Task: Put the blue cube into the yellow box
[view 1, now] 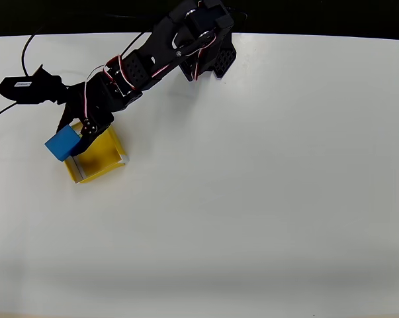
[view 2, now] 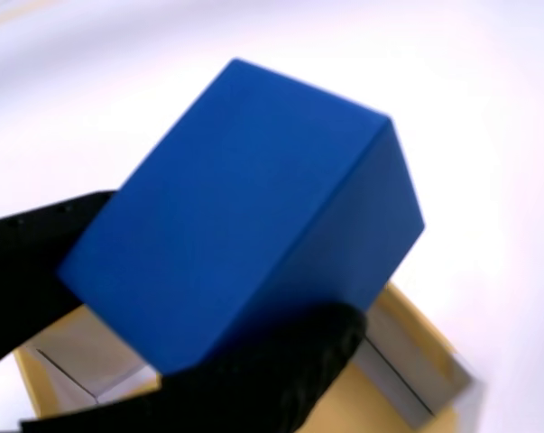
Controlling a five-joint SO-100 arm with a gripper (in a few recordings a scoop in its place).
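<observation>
- Jaws of the gripper (view 2: 208,334) are closed on the blue cube (view 2: 244,216); in the wrist view one black finger (view 2: 37,244) presses its lower-left face and the other (view 2: 281,379) sits across the bottom edge, low in the frame.
- Held like this, the block looks stiff and solid with plain matte faces, so I judge it light, not fragile and not slippery; flat opposite faces are the natural place to pinch it, as the fingers do here.
- Its form is slightly oblong, not a true cube. In the wrist view the long axis runs from lower left to upper right, and the block is tilted, one corner edge pointing to the upper right of the frame.
- Just beyond the block, the yellow box (view 2: 407,334) shows at the bottom of the wrist view, its pale inner walls visible under and to the right of the cube.
- Seen from overhead, the blue cube (view 1: 61,143) hangs at the left of the frame over the upper-left corner of the yellow box (view 1: 106,162), partly outside the rim, with the gripper (view 1: 77,136) beside it.
- Farther off, the black arm (view 1: 153,59) stretches back to its base at the top centre, across the white table (view 1: 265,199).
- My judgement: the block needs to shift toward the tray's middle before release, or the tilted corner may catch the wall.
</observation>
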